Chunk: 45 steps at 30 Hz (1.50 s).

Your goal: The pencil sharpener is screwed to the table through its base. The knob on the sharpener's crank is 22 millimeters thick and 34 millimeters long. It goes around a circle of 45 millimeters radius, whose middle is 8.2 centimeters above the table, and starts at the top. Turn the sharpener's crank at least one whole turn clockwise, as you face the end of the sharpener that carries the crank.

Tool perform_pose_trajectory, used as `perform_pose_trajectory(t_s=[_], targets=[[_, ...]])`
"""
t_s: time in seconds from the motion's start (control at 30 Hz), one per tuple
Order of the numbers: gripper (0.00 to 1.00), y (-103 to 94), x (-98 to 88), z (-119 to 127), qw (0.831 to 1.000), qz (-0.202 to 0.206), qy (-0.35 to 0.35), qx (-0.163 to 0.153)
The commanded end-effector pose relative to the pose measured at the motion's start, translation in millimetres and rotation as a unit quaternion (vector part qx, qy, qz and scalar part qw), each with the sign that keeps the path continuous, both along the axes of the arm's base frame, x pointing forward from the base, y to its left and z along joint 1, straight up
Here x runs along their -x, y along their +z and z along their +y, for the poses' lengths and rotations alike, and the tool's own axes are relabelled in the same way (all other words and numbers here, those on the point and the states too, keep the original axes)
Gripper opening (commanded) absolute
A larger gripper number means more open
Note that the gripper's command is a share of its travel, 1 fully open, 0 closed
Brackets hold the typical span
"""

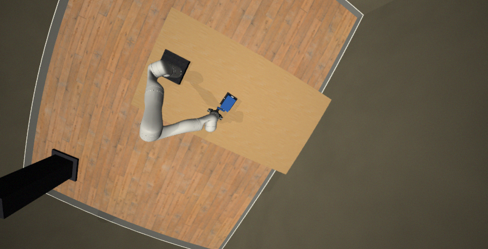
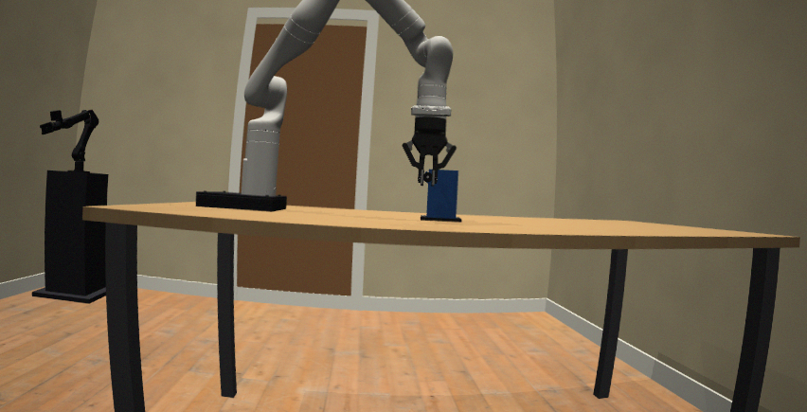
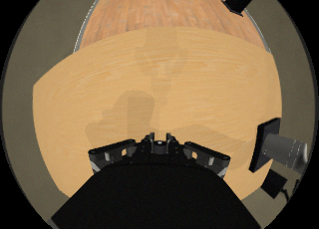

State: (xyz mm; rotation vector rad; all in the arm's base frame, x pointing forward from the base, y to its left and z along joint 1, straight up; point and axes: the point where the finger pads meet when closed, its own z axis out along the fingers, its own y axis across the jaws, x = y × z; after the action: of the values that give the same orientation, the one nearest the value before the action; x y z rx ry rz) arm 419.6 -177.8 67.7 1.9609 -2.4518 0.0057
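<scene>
A long wooden table (image 2: 508, 231) on dark legs is standing in a room with beige walls, and a plank floor (image 2: 338, 364) is running under it toward a pale skirting board. Behind the table a brown door (image 2: 332, 143) in a light frame is filling the middle of the far wall. Off to one side a black pedestal (image 2: 76, 228) is carrying a small dark camera arm (image 2: 79, 132).

The grey arm (image 2: 294, 47) is rising from a black base plate (image 2: 211, 199) near one end of the table, arching high and coming straight down over the blue pencil sharpener (image 2: 444, 194). The sharpener is standing upright on its dark base (image 2: 440, 219) around the middle of the table top, well apart from the base plate.

The gripper (image 2: 427, 177) is pointing downward at the sharpener's upper corner, its fingers (image 2: 421, 174) pinching the crank's knob (image 2: 431, 176), though the knob is showing only as a tiny blue piece between them and I may be misreading its outline. From above, the sharpener (image 1: 228, 102) is throwing a soft shadow across the pale wood.
</scene>
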Motion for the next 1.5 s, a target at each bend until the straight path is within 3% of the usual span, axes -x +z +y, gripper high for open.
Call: perform_pose_trajectory(t_s=[0.0, 1.1, 1.47], targets=[[0.0, 1.2, -0.7, -0.2, 1.0, -0.001, 0.0, 0.001], [0.0, 1.4, -0.8, -0.2, 1.0, -0.001, 0.0, 0.001], [0.0, 9.5, -7.4, -1.7, 1.0, -0.001, 0.0, 0.001]])
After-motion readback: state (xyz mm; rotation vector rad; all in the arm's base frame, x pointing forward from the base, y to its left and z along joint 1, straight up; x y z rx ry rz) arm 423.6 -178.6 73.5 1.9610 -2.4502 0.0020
